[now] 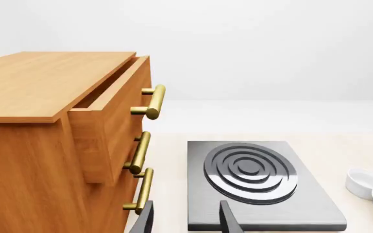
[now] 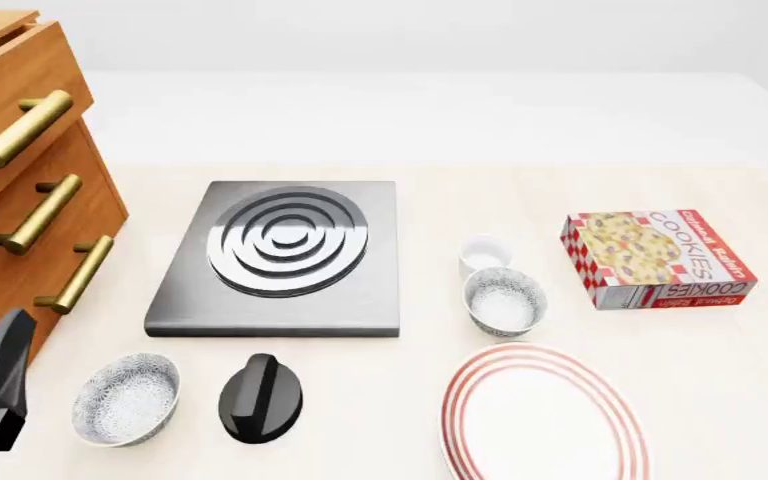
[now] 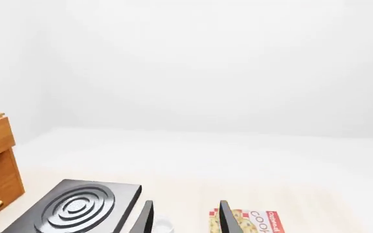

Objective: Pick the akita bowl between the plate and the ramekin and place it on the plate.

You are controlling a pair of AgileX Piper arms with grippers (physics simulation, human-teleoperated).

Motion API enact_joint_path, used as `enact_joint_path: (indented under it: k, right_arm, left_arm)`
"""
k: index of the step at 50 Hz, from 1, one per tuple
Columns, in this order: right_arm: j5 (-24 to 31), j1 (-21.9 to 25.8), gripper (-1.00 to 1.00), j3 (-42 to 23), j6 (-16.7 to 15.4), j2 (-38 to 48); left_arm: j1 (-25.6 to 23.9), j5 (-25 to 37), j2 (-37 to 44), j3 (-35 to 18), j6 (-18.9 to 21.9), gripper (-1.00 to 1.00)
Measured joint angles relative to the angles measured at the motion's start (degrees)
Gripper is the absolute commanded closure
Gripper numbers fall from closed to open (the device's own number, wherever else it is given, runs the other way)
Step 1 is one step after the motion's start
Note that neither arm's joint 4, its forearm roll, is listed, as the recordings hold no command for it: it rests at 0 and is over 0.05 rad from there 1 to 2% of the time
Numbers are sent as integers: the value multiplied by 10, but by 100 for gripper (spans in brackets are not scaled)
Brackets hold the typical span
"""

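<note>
Akita bowl (image 2: 504, 300) sat untouched, well ahead of your right gripper (image 3: 185, 218) | both grippers (image 1: 186, 218) spread, empty.

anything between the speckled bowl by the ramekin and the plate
Nothing visible. The bowl sits just behind the plate, with the ramekin on its far side and only bare table between bowl and plate.
</note>
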State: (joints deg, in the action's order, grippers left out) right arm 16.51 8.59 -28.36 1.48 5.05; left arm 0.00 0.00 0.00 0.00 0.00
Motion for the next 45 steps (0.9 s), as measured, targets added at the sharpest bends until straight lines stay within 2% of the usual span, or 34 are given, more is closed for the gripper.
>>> enact_joint_path:
  k: [12, 26, 34, 45]
  right_arm:
    - [60, 49, -100, -161, -14, 112]
    - [131, 97, -100, -315, -40, 249]
    - [167, 116, -100, -381, -45, 320]
    - [199, 123, -100, -436, -44, 404]
  left_arm:
    - [0, 0, 0, 0, 0, -100]
    - [0, 0, 0, 0, 0, -100]
    - [0, 0, 0, 0, 0, -100]
    - [0, 0, 0, 0, 0, -100]
